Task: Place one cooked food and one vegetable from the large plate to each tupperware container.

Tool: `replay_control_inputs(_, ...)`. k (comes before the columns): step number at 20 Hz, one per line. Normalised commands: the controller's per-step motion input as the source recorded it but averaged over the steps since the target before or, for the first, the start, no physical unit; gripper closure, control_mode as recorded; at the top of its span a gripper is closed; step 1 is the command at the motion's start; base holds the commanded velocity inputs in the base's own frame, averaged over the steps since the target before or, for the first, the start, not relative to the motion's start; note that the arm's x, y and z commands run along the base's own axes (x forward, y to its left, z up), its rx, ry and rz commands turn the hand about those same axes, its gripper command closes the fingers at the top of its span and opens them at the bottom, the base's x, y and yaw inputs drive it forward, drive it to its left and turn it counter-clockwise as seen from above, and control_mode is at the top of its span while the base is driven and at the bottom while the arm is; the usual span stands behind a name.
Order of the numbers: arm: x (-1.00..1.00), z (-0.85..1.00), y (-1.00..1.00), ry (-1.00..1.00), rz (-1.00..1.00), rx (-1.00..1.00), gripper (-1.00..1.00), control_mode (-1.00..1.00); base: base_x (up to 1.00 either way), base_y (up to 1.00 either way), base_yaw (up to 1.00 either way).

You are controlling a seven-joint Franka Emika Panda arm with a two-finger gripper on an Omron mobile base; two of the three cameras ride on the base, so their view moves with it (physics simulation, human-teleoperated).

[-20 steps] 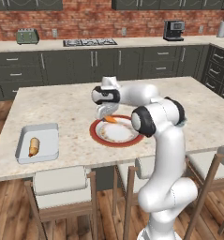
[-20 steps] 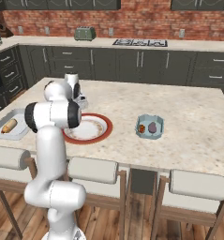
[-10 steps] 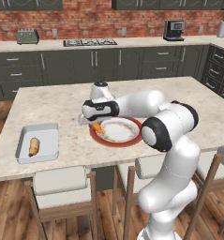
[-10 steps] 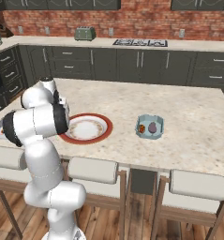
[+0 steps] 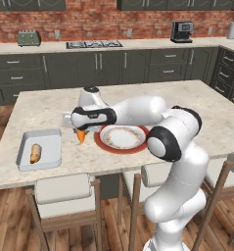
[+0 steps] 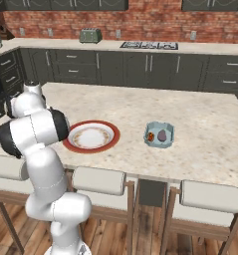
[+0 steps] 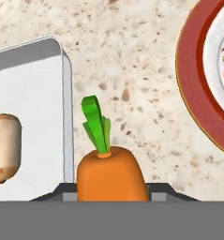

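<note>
On the speckled tabletop (image 5: 55,105), the end effector (image 5: 81,131) clamps the carrot (image 5: 81,136) (mid-frame); early release would miss the container (image 5: 40,149).

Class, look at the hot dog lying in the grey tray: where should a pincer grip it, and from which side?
Grip the hot dog across its middle, coming from above: it lies flat lengthwise in the tray, whose low walls would likely hinder a sideways approach.
</note>
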Motion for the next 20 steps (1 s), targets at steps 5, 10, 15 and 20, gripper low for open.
replay_control_inputs(5, 0.09, 0.0, 0.96, 0.07, -0.21, -0.02, 1.0, -1.0, 0.0, 0.0, 0.0)
replay_control_inputs(10, 0.26, -0.11, 0.83, 0.11, -0.14, -0.04, 1.0, -1.0, 0.0, 0.0, 0.0)
replay_control_inputs(15, 0.05, -0.4, 0.37, 0.14, -0.07, -0.01, 1.0, -1.0, 0.0, 0.0, 0.0)
replay_control_inputs(20, 0.06, -0.53, 0.21, 0.08, -0.03, -0.03, 1.0, -1.0, 0.0, 0.0, 0.0)
